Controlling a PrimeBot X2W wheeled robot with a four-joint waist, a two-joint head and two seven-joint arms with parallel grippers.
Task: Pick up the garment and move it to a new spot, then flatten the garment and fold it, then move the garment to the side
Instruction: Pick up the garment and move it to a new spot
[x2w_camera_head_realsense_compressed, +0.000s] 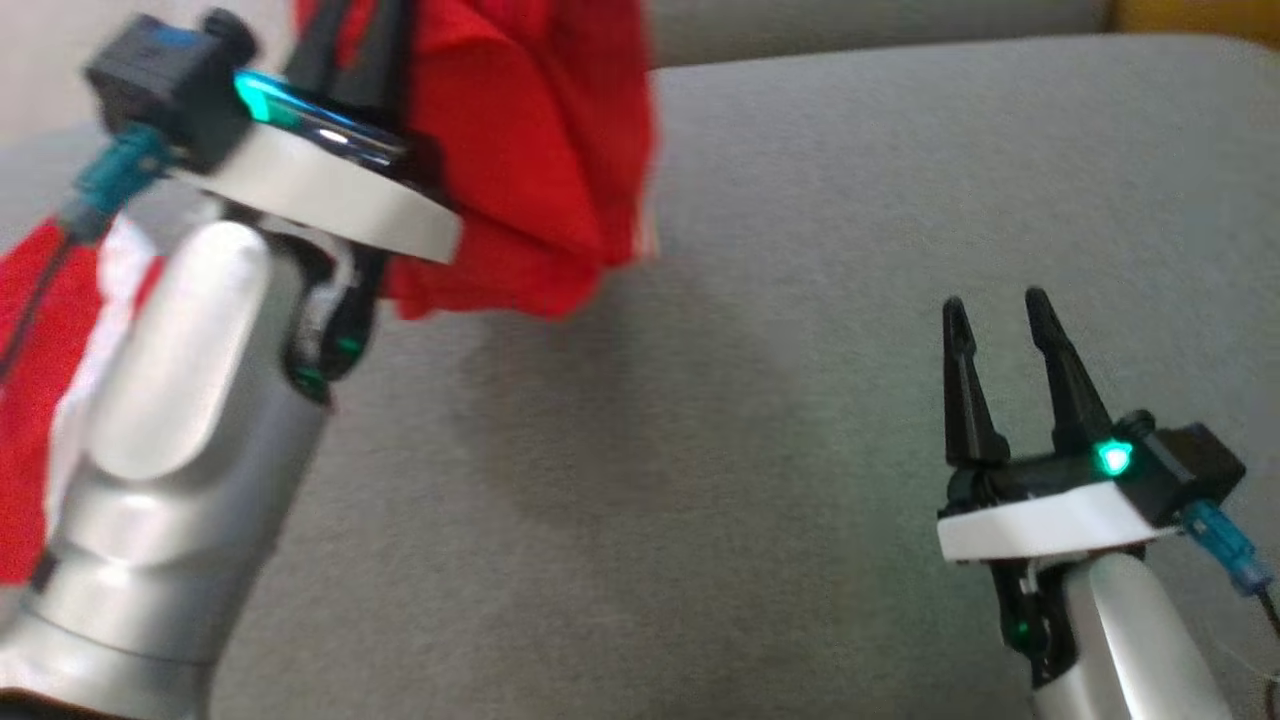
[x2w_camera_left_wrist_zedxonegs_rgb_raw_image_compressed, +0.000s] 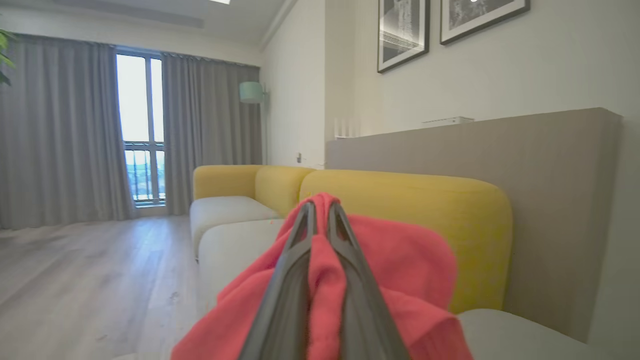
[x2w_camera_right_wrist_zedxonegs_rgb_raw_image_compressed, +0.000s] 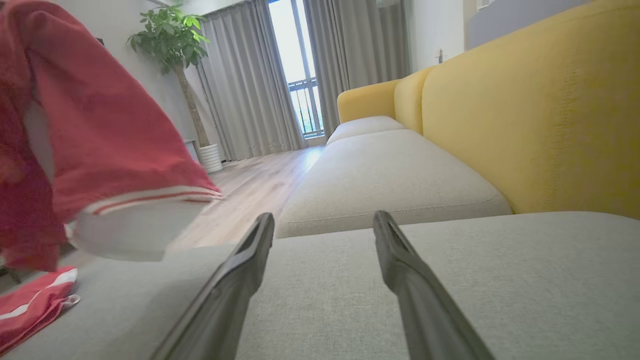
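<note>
The left pincer (x2w_camera_left_wrist_zedxonegs_rgb_raw_image_compressed: 320, 210) is clamped tight on a bunched fold of the red garment (x2w_camera_head_realsense_compressed: 530, 150), which hangs lifted above the grey sofa seat (x2w_camera_head_realsense_compressed: 850, 180) on the robot's left. The right pincer (x2w_camera_head_realsense_compressed: 995, 312) stands wide apart and holds nothing, low over the seat and well apart from the cloth.

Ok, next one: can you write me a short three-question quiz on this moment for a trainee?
1. True or false: the left gripper is shut on the red garment.
2. The right gripper is: A) open and empty; B) shut on a sleeve; C) holding a pillow.
3. What lies beneath the right gripper?
Key: 1 true; 2 A; 3 the grey seat cushion.
</note>
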